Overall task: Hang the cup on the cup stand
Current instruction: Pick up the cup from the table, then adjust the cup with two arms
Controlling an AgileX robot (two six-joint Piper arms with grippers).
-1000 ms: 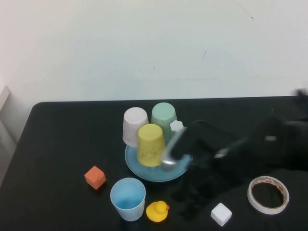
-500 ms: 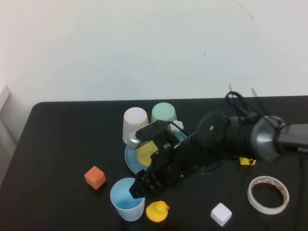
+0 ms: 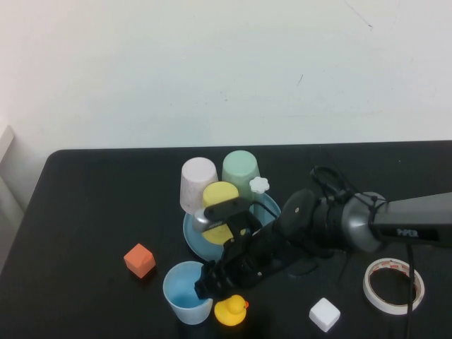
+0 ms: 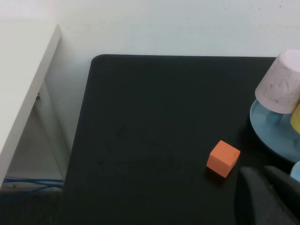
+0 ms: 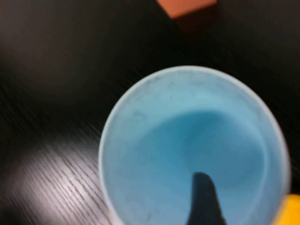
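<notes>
A sky-blue cup stands upright and open-mouthed near the front edge of the black surface, its walls tapering and its rim slightly worn. It sits between an orange cube on the robot's left and a yellow rubber duck just beside it on the right. The right claw reaches down at the cup's rim with its fingers spread apart; the right wrist view shows one dark fingertip inside the cup's mouth. Behind, the blue stand carries three upturned cups: one pale pink, one mint green, one yellow, with one white flower-capped peg bare. One white cube and one roll of tape lie to the right. The left claw, fingers together, stays high above the table.
</notes>
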